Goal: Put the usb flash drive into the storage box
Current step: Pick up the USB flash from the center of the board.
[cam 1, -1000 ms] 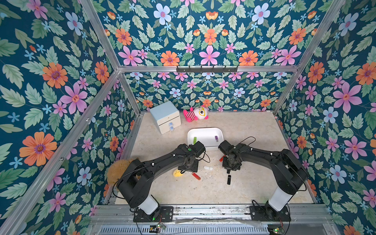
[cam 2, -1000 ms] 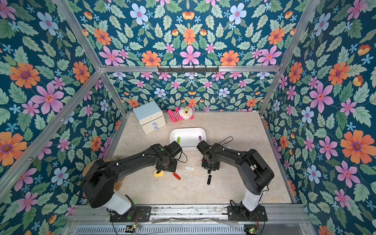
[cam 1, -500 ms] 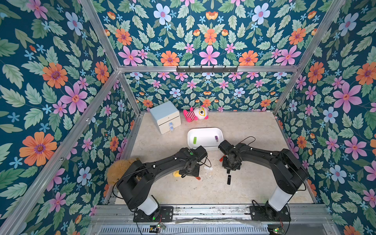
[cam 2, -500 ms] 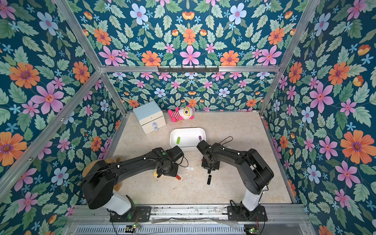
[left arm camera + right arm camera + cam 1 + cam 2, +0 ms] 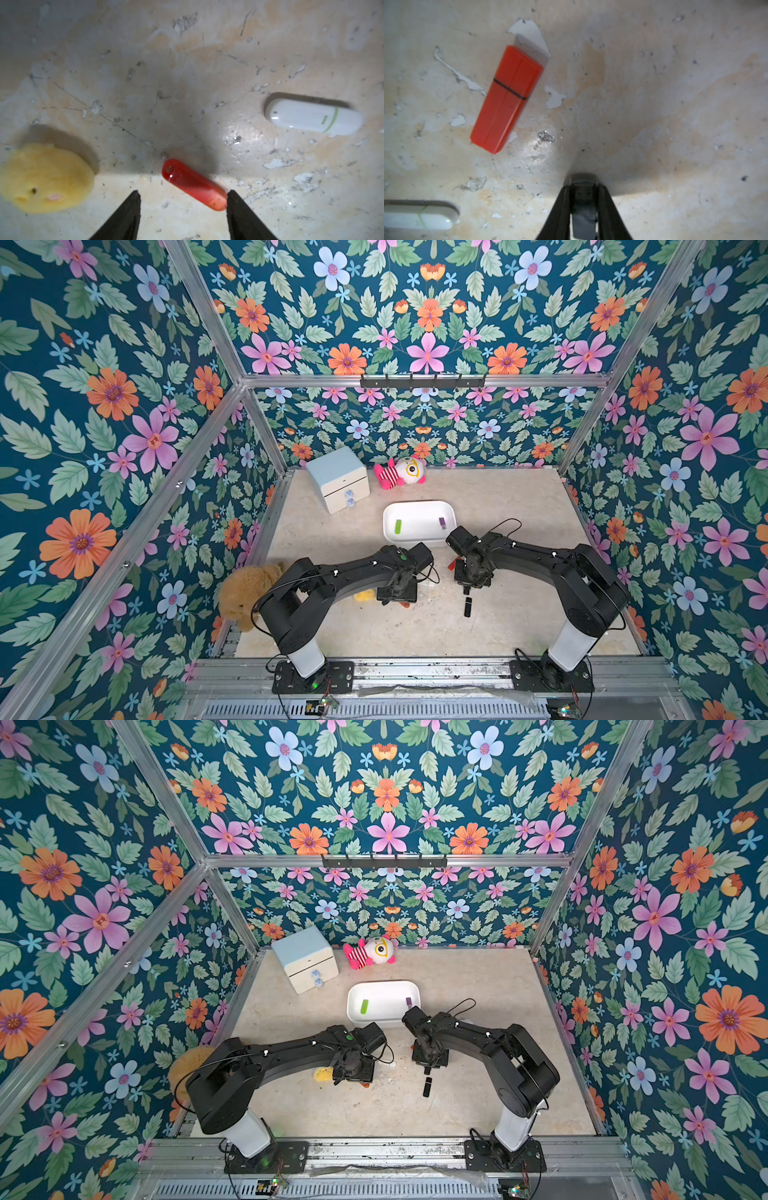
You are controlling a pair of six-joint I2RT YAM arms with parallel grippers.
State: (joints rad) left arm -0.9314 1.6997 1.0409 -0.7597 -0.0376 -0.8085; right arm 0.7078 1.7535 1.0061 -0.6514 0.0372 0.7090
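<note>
Floral walls enclose a scuffed beige bench [image 5: 498,497]. Left jaws stand apart, with the end of a red oval flash drive [image 5: 193,185] between their tips. Right jaws are clamped on a dark grey flash drive [image 5: 584,199]. At 12 o'clock from both, the white storage box [image 5: 419,526] holds a green drive [image 5: 398,526] and a purple drive [image 5: 442,523].
</note>
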